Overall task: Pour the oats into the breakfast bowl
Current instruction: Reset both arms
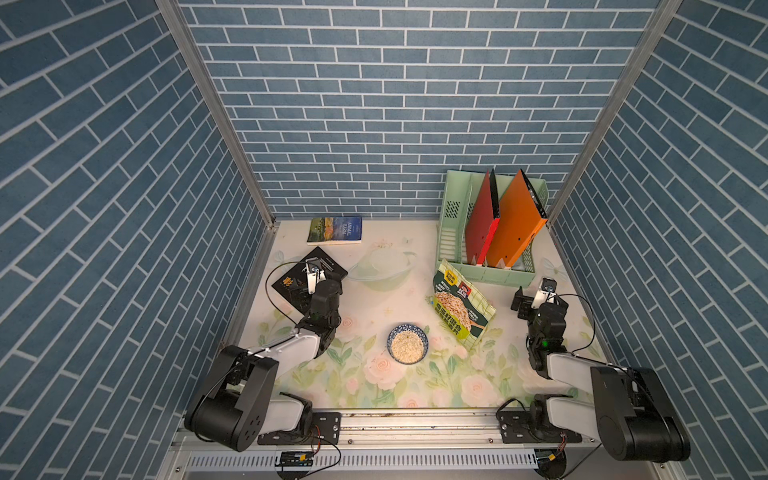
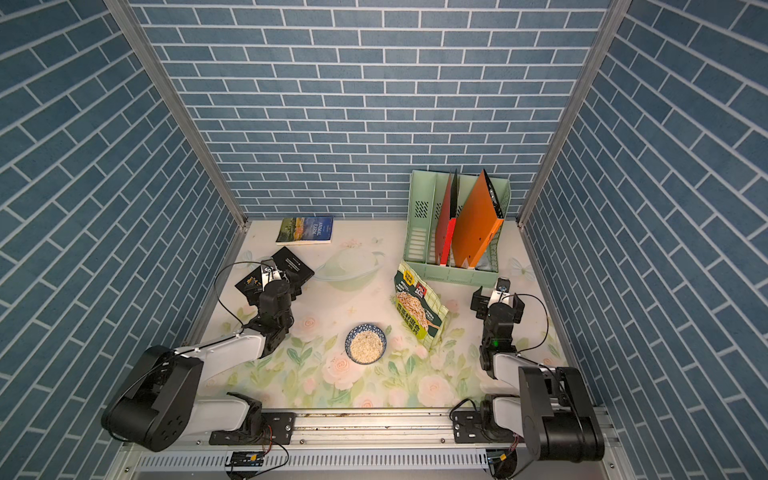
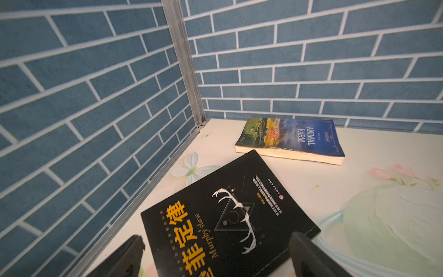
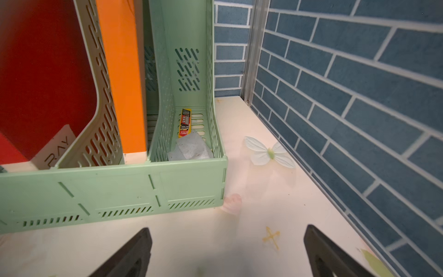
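On the table (image 1: 374, 307), oats (image 1: 408, 345) fill the breakfast bowl (image 1: 390, 340), the bag (image 1: 461, 309) nearby.
Left tool (image 3: 215, 241) and right tool (image 4: 227, 231) both spread wide, empty.

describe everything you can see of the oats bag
The oats bag is a crinkly pouch, pale green with a dark-green panel, yellow labels near its top and pictured oats. It sits tilted on the table, printed face up, between the bowl and the green file rack. Nothing grips it.
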Robot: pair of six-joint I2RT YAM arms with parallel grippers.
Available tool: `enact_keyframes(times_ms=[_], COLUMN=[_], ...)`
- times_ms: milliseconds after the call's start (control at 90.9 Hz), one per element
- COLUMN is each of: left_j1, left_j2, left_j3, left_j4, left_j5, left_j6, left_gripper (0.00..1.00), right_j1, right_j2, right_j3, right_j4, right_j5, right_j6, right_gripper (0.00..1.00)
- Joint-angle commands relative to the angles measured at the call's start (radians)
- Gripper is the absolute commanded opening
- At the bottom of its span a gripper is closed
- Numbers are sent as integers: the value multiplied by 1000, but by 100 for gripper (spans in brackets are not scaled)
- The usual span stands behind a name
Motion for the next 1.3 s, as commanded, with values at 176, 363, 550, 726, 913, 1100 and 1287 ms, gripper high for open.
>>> enact_keyframes(times_ms=[176,363,550,726,913,1100,1287], left_j1=[66,87,96,102,160,231,279], left_j2=[77,-56,-197,-299,-248,-47,149], left_j3=[-115,-49,-83,-116,-237,-216,-267], left_j4=[357,43,-49,-124,144,368,669], left_j5=[153,274,321,328,302,415,467], left_j6=[112,23,-20,-45,-44,23,-23], left_gripper=[100,100,100,100,100,100,100], right_j1=[-4,-3,-2,-2,-2,-3,-2], right_j2=[174,267,269,270,271,269,270], right_j3=[38,43,41,39,41,40,41], right_j4=[285,340,345,345,345,345,345], right_j5=[-169,-200,-210,-212,-211,-212,-211], right_j6=[-67,-82,-87,-87,-87,-87,-87], right_gripper=[99,99,99,100,100,100,100])
